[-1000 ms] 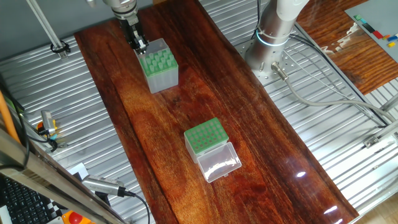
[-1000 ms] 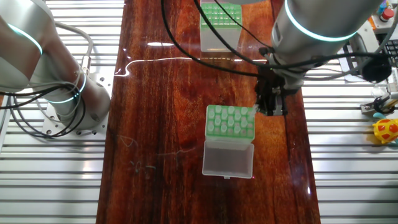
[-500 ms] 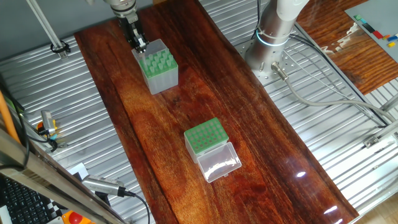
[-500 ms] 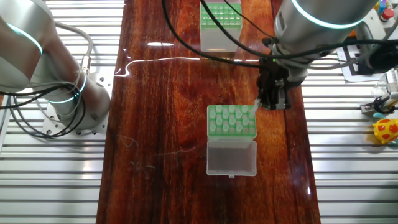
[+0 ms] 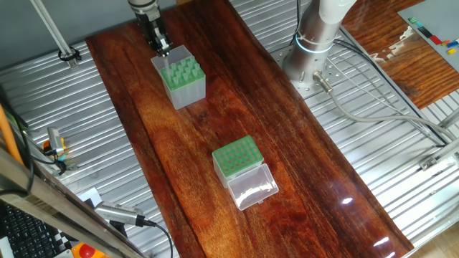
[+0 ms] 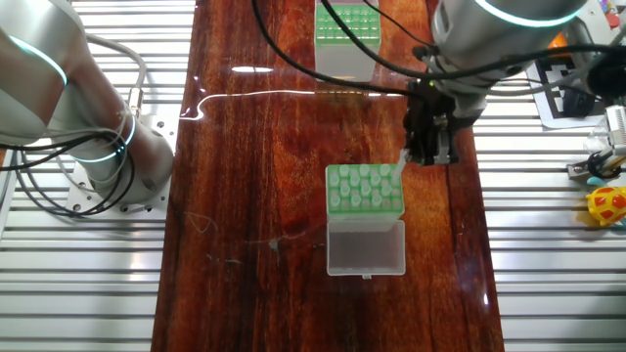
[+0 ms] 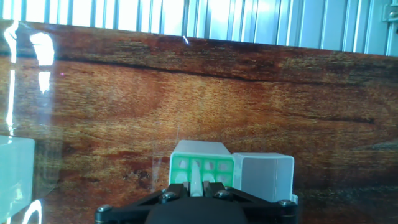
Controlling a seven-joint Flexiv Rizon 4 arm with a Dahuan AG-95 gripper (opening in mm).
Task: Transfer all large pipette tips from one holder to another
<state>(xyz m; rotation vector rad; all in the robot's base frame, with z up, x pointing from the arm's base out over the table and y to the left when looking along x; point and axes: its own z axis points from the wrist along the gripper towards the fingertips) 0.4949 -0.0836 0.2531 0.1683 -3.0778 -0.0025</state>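
My gripper [image 5: 162, 47] hangs over the far corner of the taller grey-sided holder [image 5: 183, 80], shut on one large pipette tip [image 6: 403, 164]. The tip's point sits just above the holder's green plate [image 6: 364, 190], where several more pale tips stand. In the hand view the tip [image 7: 196, 176] is clamped between the black fingers [image 7: 178, 187], with the holder [image 7: 203, 163] straight beyond it. The shorter green-topped box [image 5: 236, 157] stands further down the table with its clear lid [image 5: 252, 188] open; it also shows in the other fixed view [image 6: 346, 26].
The boxes stand on a long wooden board [image 5: 215, 115] over ribbed metal [image 5: 373, 165]. The arm's base [image 5: 314, 44] is bolted beside the board, with cables [image 6: 293, 78] looping over it. A yellow object [image 6: 608, 203] lies off to one side.
The gripper has risen a little at the holder's corner, and the pale tip now hangs below its fingers. The taller holder has shifted slightly; the shorter box stays put.
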